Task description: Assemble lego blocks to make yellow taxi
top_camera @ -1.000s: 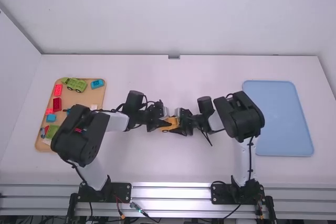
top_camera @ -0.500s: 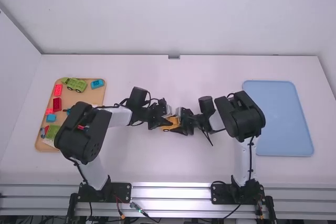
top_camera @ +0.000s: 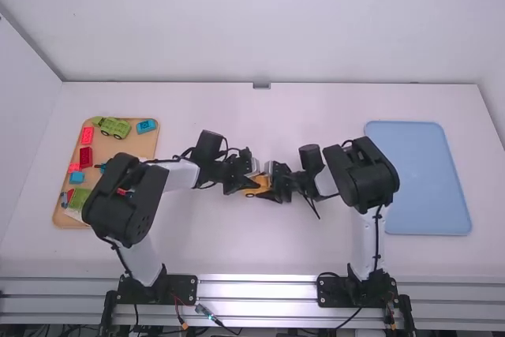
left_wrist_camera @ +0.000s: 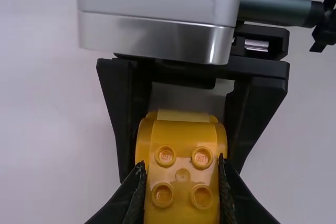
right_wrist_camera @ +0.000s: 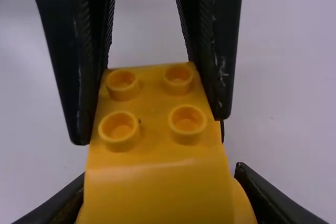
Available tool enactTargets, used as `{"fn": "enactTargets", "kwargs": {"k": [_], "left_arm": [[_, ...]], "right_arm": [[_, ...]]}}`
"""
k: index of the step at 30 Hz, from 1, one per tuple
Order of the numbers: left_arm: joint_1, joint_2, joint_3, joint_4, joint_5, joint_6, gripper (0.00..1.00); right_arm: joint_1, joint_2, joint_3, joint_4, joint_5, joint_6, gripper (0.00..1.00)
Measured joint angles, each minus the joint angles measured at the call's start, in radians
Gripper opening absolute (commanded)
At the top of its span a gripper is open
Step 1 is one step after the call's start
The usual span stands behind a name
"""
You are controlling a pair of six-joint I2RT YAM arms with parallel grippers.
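High view: the white table (top_camera: 316,116) spreads under both arms, which reach up it and bend inward until their grippers meet near its middle. The left arm (top_camera: 122,199) passes over part of the wooden tray (top_camera: 136,146) at the left; the right arm (top_camera: 363,175) stands just beside the blue tray (top_camera: 418,179) at the right.

At the middle, the left gripper (top_camera: 248,187) is closed on one end of the yellow car (top_camera: 263,184), and the right gripper (top_camera: 273,189) is closed on the other. The car's long axis runs left to right, from gripper to gripper. Its low, studded end points toward the left gripper, and its rounded part toward the right one. Both wrist views show four studs on the low end, with fingers pressed against the sides of each part. A paler strip (left_wrist_camera: 184,115) tops the rounded part.

On the wooden tray, a green truck (top_camera: 113,127) lies by the far edge, a blue block (top_camera: 146,125) just beside it. Down the left side are red blocks (top_camera: 86,157), another blue one and a green block (top_camera: 80,197).

Against the earliest frame, the left arm has shifted slightly rightward and away from the camera; the right arm, the trays and the truck match it.
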Motion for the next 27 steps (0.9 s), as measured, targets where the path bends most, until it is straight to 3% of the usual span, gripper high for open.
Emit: {"fn": "enactTargets", "kwargs": {"k": [3, 11, 17, 20, 27], "left_arm": [[0.000, 0.000, 0.000, 0.000, 0.001, -0.001, 0.29], [-0.005, 0.000, 0.014, -0.031, -0.007, 0.004, 0.25], [-0.004, 0.007, 0.038, -0.081, -0.007, 0.005, 0.34], [-0.004, 0.029, 0.036, -0.093, -0.015, 0.011, 0.48], [-0.003, 0.040, 0.032, -0.092, -0.004, 0.015, 0.50]], "right_arm": [[0.000, 0.000, 0.000, 0.000, 0.002, 0.000, 0.43], [0.000, 0.000, 0.000, 0.000, 0.003, 0.000, 0.43], [0.000, 0.000, 0.000, -0.001, 0.003, 0.001, 0.43], [0.007, 0.000, 0.000, 0.001, 0.005, 0.004, 0.43], [0.011, 0.000, 0.000, 0.002, 0.009, 0.011, 0.43]]}}
